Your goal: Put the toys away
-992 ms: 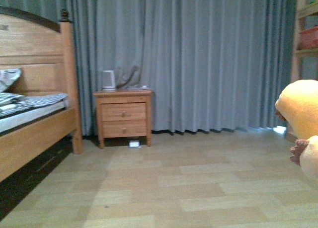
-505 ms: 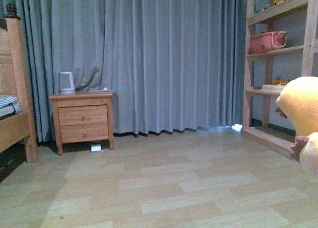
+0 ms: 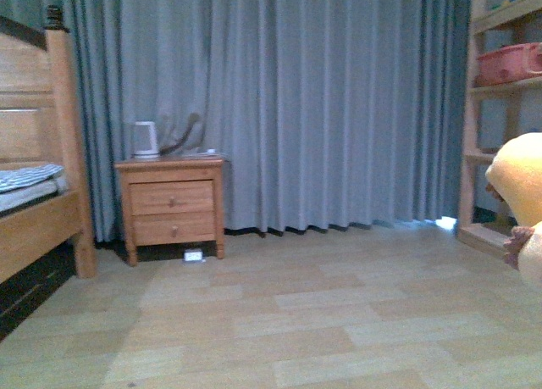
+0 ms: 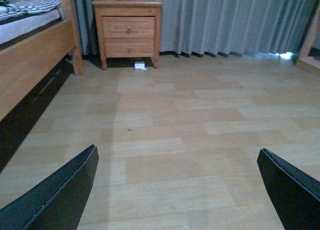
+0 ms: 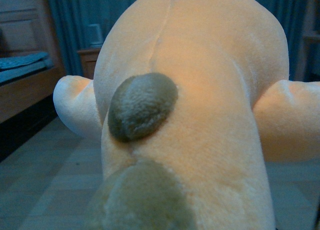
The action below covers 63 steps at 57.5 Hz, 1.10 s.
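A bedroom with a pale plank floor [image 3: 279, 321] and a grey-blue curtain [image 3: 339, 109] hanging across the whole back wall.

At the far left stands a wooden bed [image 3: 34, 228] with striped bedding [image 3: 25, 179] on it. Just beside its post is a two-drawer nightstand [image 3: 172, 207] with a white speaker-like device on top. A small white object [image 3: 193, 255], too small to identify, lies on the floor under its front edge.

The left tool [image 4: 177, 151] hangs over bare floor, its two dark fingers spread wide with nothing between them.

Further right, a wooden shelf unit [image 3: 470, 135] stands at the curtain's end, with a pink basket [image 3: 508, 64] on an upper shelf.

The orange-yellow plush animal [image 3: 521, 173] is cut off by the right edge of the front view, up off the floor. It fills the right wrist view, one brownish paw [image 5: 142, 107] close to the lens. The right tool is hidden behind it, so I cannot tell how its jaws stand, though the raised toy suggests that arm carries it.

The step in hand looks like carrying the plush to storage, probably the shelf unit. To do it well:
- Face the shelves squarely before reaching.
- Hold the soft body high enough that its trailing limbs clear the shelf edge.
- Choose a shelf with free room.
- Push the toy well in before letting go, since a rounded plush can roll forward.
- Use the free left tool to steady it.
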Each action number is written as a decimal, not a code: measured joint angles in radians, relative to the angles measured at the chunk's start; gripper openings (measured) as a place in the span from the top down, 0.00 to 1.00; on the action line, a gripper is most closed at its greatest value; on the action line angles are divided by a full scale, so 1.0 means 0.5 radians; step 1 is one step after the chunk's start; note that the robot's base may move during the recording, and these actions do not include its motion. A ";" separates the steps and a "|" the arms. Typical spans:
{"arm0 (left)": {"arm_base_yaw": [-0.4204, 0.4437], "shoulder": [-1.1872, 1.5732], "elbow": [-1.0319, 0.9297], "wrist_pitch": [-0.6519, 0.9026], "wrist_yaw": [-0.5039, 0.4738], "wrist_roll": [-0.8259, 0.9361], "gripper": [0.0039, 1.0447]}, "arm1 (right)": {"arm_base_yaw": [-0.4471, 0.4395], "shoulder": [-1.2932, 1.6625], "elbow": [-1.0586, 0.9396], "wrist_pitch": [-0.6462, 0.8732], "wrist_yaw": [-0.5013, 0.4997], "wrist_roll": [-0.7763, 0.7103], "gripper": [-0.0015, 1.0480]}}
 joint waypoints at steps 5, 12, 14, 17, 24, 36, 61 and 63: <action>0.002 -0.002 0.000 0.000 0.001 0.000 0.05 | 0.000 0.003 0.000 0.000 -0.012 0.001 0.83; 0.002 0.000 0.000 -0.001 0.008 0.001 0.05 | -0.001 0.002 0.000 0.000 0.007 0.001 0.83; 0.002 0.002 0.000 0.000 0.008 0.001 0.05 | -0.002 0.003 0.000 0.000 0.011 0.001 0.83; 0.002 0.001 0.000 0.000 0.010 0.001 0.05 | -0.002 0.002 0.000 0.000 0.014 0.001 0.83; 0.001 0.001 0.000 0.000 0.010 0.001 0.05 | -0.005 0.002 0.000 0.000 0.021 0.001 0.83; 0.002 0.001 0.000 0.000 0.009 0.001 0.05 | -0.004 0.002 0.000 0.000 0.021 0.001 0.83; 0.002 -0.001 0.000 0.000 0.009 0.001 0.05 | -0.005 0.002 0.000 0.000 0.018 0.001 0.83; 0.002 0.000 0.000 0.000 0.010 0.002 0.05 | -0.004 0.002 0.000 0.000 0.014 0.001 0.83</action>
